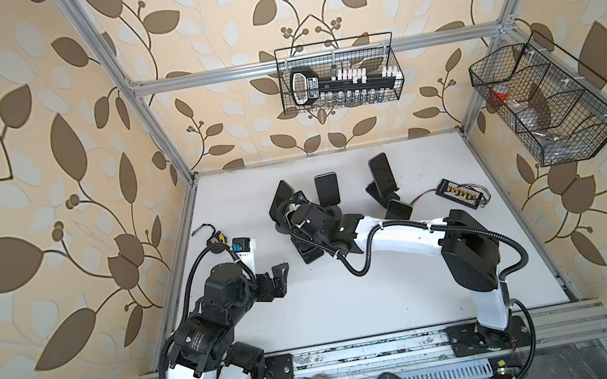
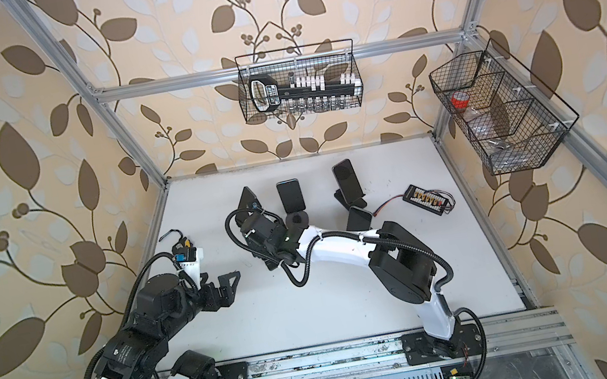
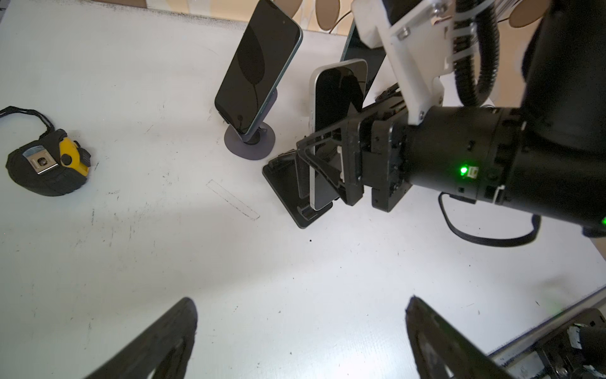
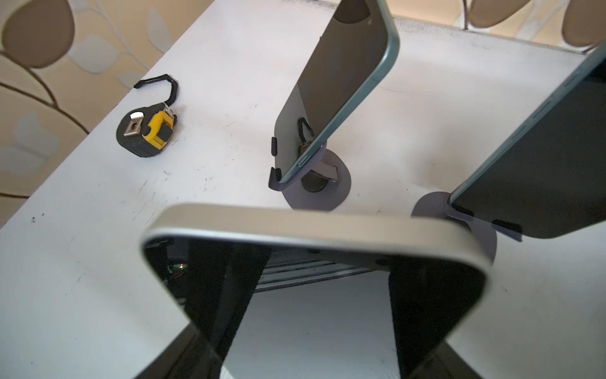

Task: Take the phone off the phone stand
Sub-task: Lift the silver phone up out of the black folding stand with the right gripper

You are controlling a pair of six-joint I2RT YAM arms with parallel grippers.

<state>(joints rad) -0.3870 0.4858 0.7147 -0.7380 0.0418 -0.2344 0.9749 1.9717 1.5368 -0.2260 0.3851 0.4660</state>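
Note:
A silver-edged phone point(image 3: 337, 98) with a dark screen stands nearly upright, its bottom edge at the lip of a black phone stand point(image 3: 283, 183). My right gripper point(image 3: 324, 174) is shut on the phone's lower half, one finger on each side. In the right wrist view the phone point(image 4: 314, 229) fills the foreground. In both top views my right wrist covers the phone, and only part of the stand point(image 1: 310, 256) point(image 2: 269, 265) shows. My left gripper point(image 3: 301, 311) point(image 1: 280, 277) hovers open over bare table, to the left of the stand.
Several other dark phones lean on stands behind and to the right point(image 1: 327, 188) point(image 1: 382, 174) point(image 3: 259, 65). A yellow-and-black tape measure point(image 3: 49, 164) point(image 4: 147, 131) lies at the far left. A wired circuit board point(image 1: 457, 188) lies at the right. Wire baskets point(image 1: 338, 74) hang on the walls.

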